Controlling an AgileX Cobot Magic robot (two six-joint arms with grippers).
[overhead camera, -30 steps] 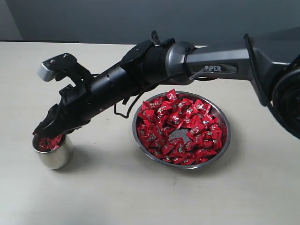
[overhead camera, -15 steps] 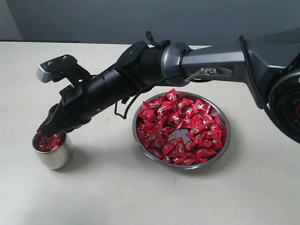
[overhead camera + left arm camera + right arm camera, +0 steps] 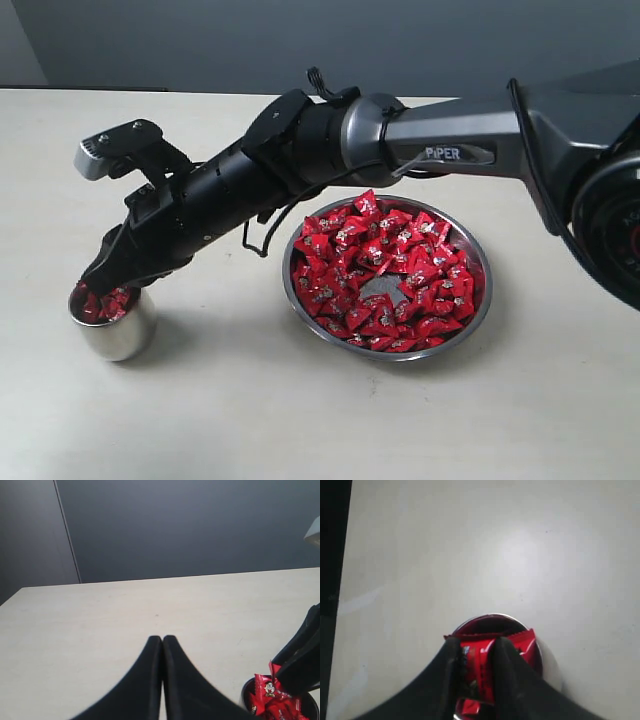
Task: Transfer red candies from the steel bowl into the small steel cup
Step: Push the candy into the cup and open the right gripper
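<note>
- The right fingers (image 3: 506,656) are closed partway on a red candy (image 3: 481,666), right over the mouth of the cup (image 3: 490,617). Both wrist views show this pinch.
- The left fingers (image 3: 156,650) are pressed together with nothing between them, near the cup. Only the left wrist view shows them.
- In the exterior view the right fingers reach the cup's rim and hide the held piece.
- The cup holds red pieces almost to its brim.
- The bowl (image 3: 400,357) stands apart from the cup, under the right arm. It is heaped with red candies (image 3: 345,235), with a bare steel patch near its middle.
- Bare desk (image 3: 250,420) lies all around the cup. Its far edge, well beyond the cup, meets a dark wall (image 3: 300,40).
</note>
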